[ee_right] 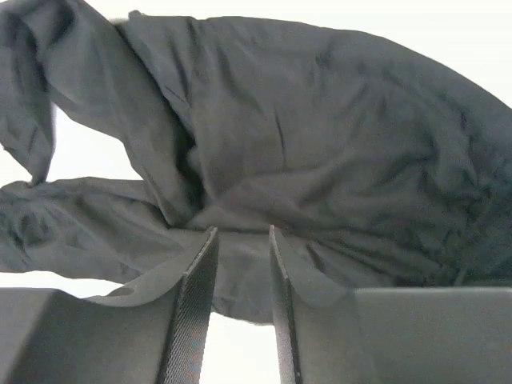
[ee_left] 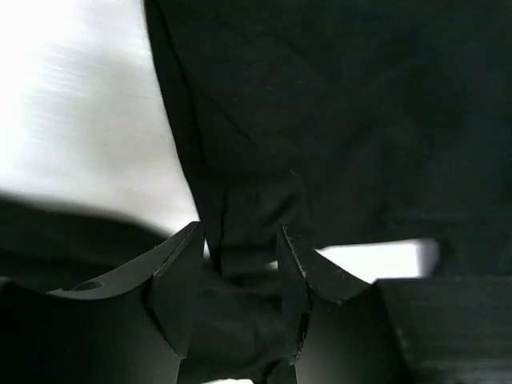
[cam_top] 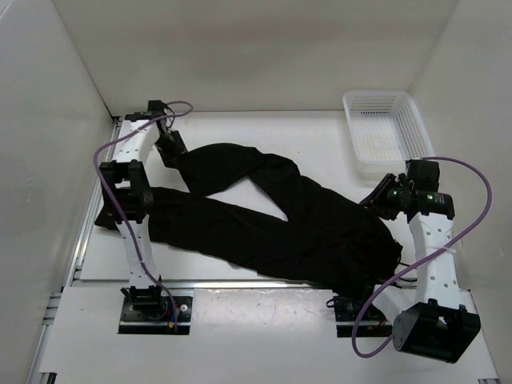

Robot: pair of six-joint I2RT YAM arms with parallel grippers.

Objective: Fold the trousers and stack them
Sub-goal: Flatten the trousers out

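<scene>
The black trousers [cam_top: 280, 224] lie spread across the white table, legs running to the left and waist at the right. My left gripper [cam_top: 170, 145] is at the far left end of the upper leg. In the left wrist view it [ee_left: 240, 264] is part open over a bunched fold of the trousers [ee_left: 320, 120]. My right gripper [cam_top: 374, 200] is at the right edge of the waist. In the right wrist view its jaws [ee_right: 242, 240] stand narrow with nothing between the tips.
A white mesh basket [cam_top: 386, 132] stands at the back right, just beyond the right gripper. White walls close in the table on the left, back and right. The lower leg's end hangs past the left arm [cam_top: 132, 200] at the table's left edge.
</scene>
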